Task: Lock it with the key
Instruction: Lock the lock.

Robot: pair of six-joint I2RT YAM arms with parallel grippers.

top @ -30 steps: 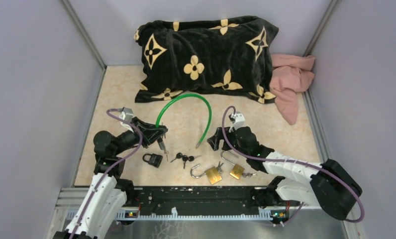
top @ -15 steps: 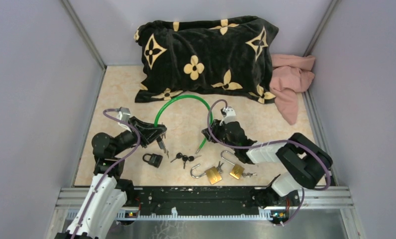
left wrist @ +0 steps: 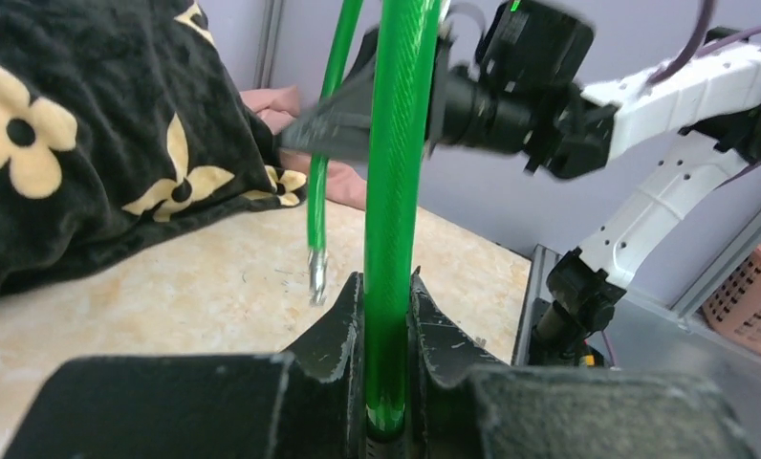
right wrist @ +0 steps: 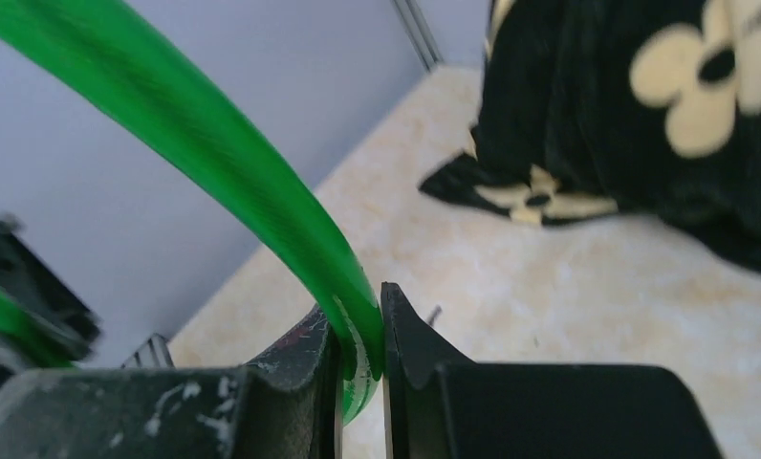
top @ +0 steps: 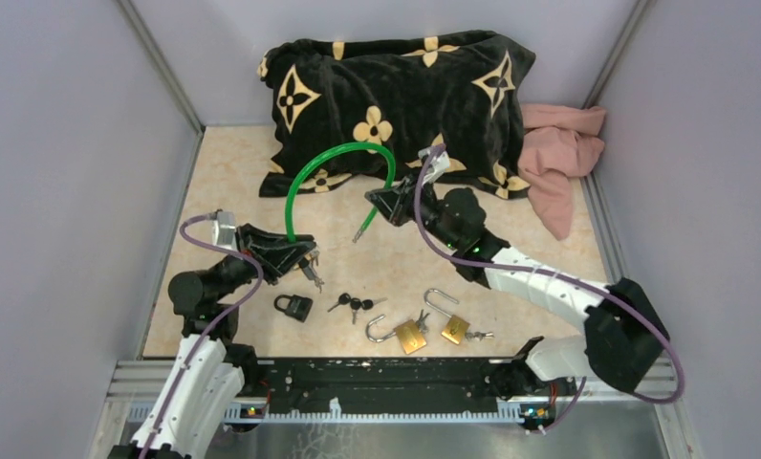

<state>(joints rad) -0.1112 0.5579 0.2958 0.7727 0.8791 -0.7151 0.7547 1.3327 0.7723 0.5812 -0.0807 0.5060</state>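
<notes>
Green plastic-coated cable loop (left wrist: 393,191) arches over the desk's middle; left gripper (left wrist: 386,282) clamps one end, and right gripper (right wrist: 358,306) pinches the other side.

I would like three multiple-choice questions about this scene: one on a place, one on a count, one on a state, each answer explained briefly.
1. Where does the pink cloth lie?
A. at the right end of the pillow
B. between the arm bases
C. at the near left corner

2. How many brass padlocks are on the table?
A. one
B. two
C. four

3. What is the state of the green cable?
A. lying flat on the table
B. gripped by both claws
C. gripped by one claw only

Answers:
1 A: the cloth touches the pillow's right end, by the far wall.
2 B: two lie near the front edge, shackles open.
3 B: the left claw and the right claw each close on it.
</notes>
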